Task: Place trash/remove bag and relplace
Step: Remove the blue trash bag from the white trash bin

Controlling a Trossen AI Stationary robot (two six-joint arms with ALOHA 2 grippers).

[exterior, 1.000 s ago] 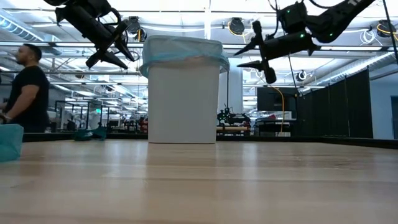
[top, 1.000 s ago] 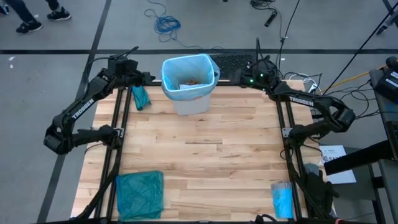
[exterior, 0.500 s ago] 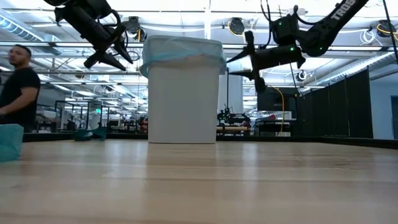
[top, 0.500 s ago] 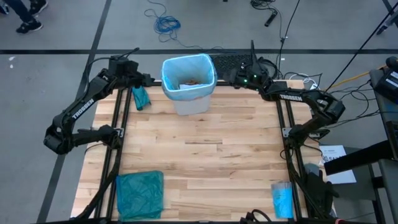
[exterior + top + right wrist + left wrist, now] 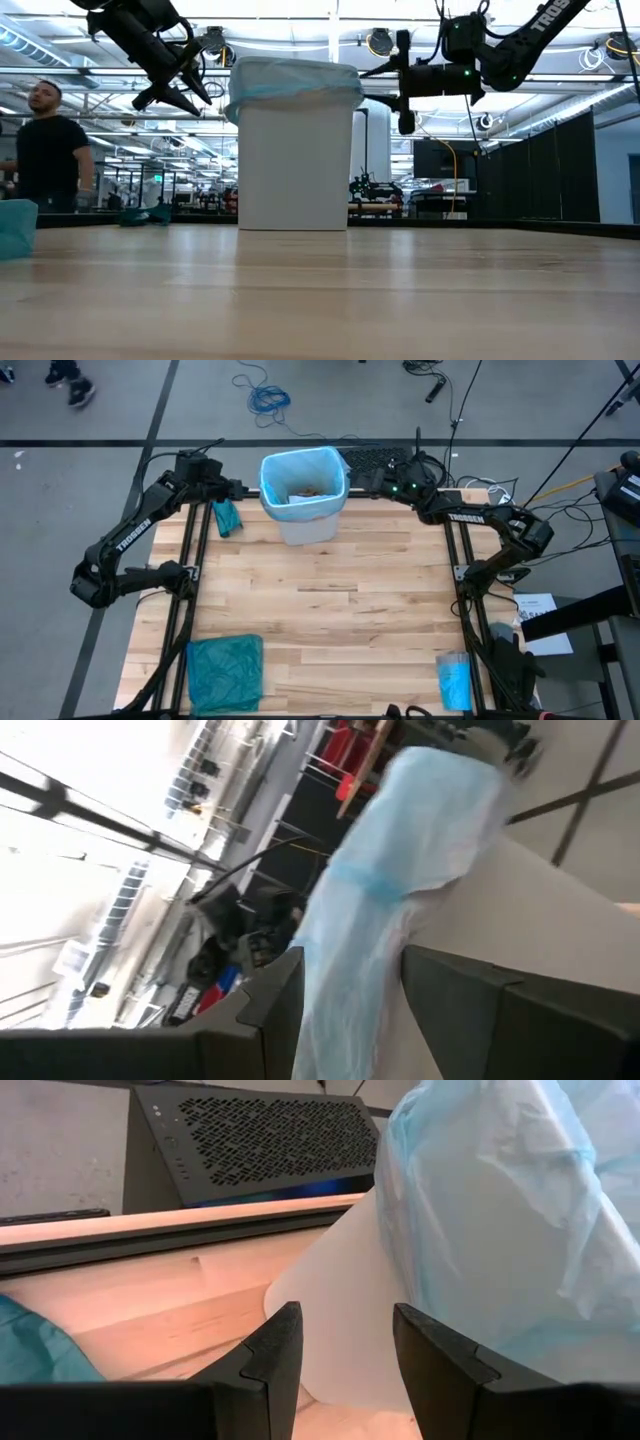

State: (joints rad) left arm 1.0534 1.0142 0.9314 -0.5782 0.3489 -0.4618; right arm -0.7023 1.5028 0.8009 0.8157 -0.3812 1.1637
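The white bin (image 5: 305,520) stands upright at the far middle of the table (image 5: 330,610), lined with the bag (image 5: 272,492), whose light blue plastic is folded outward over the rim all the way round; the trash (image 5: 305,491), seen from above as brown crumpled scraps, lies inside on the bottom of the liner. My left tool (image 5: 236,488) hangs just beside the bin's left flank at rim height, and my right tool (image 5: 368,481) hangs just beside its right flank, so the bin sits between the two with its long axis vertical and the folded cuff facing each tool sideways. In the left wrist view my left tool's fingers (image 5: 275,1355) stand spread with nothing between them, the bin wall and the hanging cuff directly ahead of the gap. In the right wrist view my right tool's fingers (image 5: 270,1010) are likewise apart and empty, with the cuff lying in line between them; how near they are to touching the plastic I cannot say with certainty from that tilted picture. Both tools appear about equally near, the right perhaps slightly nearer the rim, so I judge that the coming move turns on each tool travelling inward, toward the bin's centre line, to take the cuff.
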